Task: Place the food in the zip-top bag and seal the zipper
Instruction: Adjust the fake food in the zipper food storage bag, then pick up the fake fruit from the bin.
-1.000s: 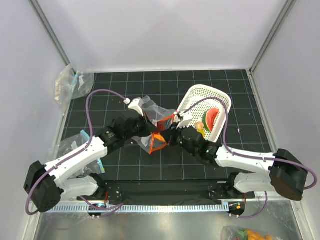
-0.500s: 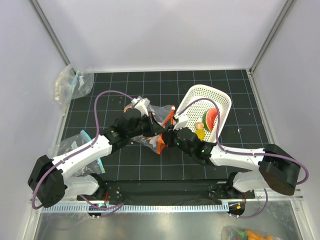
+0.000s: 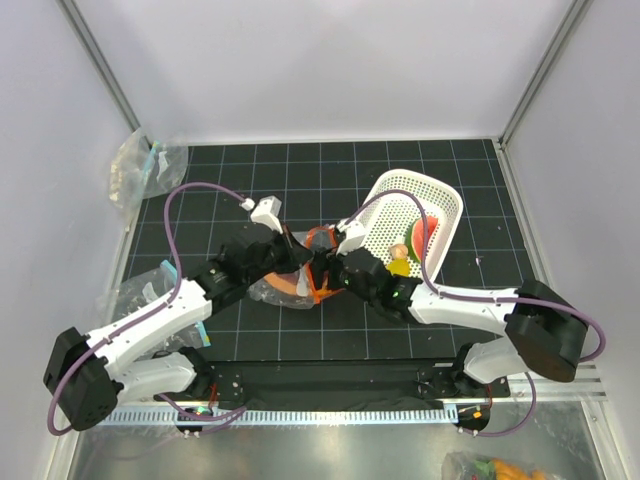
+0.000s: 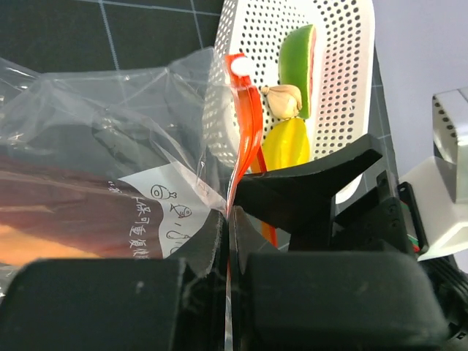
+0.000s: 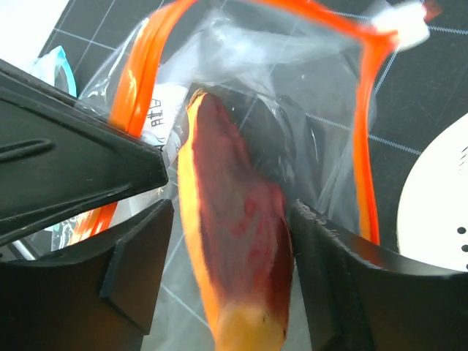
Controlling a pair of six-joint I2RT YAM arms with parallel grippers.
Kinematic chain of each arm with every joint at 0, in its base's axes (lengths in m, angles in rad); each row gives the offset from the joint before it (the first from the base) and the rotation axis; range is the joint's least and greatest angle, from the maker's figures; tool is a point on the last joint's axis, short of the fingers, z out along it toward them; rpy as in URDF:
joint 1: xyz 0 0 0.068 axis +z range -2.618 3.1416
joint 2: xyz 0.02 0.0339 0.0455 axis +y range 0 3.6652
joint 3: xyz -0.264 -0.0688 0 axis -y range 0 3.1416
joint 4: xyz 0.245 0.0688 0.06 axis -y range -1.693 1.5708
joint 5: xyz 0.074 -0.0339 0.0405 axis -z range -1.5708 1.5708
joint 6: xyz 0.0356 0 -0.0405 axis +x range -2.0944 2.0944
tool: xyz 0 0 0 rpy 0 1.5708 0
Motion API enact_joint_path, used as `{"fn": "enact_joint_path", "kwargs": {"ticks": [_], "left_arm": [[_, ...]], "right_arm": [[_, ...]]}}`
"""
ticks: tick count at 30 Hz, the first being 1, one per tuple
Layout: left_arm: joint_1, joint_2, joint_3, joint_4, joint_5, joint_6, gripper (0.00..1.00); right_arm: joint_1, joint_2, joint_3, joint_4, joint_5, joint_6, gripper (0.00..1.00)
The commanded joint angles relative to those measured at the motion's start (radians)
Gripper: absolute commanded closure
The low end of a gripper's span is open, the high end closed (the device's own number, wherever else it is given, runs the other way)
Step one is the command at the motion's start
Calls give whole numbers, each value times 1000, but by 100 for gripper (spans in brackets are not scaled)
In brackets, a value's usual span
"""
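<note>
Where my left arm and right arm reach in from the near edge of the worktop, I see their hands meet at the middle, over the zip-top bag. A clear bag with teal trim lies just beside my left arm.

My left hand is clamped flat on the zip-top bag's edge. Its pads are pressed together with only thin plastic and the end of the zipper between them. The red-orange strip rises from that pinch to a white slider tab. Through the plastic I make out an orange and a dark shape, too blurred to name.

My right hand has its fingers open around the dark red piece, which fills the gap between them. The piece has orange-yellow edges and points into the bag's mouth, where the zipper stands open in a loop. I cannot tell whether its far end is past the strip.

Just beyond the hands, to the right, lies the white lattice basket, holding the watermelon slice, the yellow lemon and the small peach ball. A second teal-trimmed bag sits at the far left corner, against the wall.
</note>
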Motion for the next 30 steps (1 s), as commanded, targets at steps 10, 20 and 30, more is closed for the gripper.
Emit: {"fn": "enact_joint_path", "kwargs": {"ticks": [10,20,30], "left_arm": [[-6,-46,22,-64,-205,76,99],[-6,-23,36,-96,-250,96,100],[-7,-3,45,-96,-212,105,100]], "right_arm": [[2,-145,16,-21,43,-36,33],[-21,-225,79,-263,323,-21,26],[-312,-231,112,-473,328,77,9]]}}
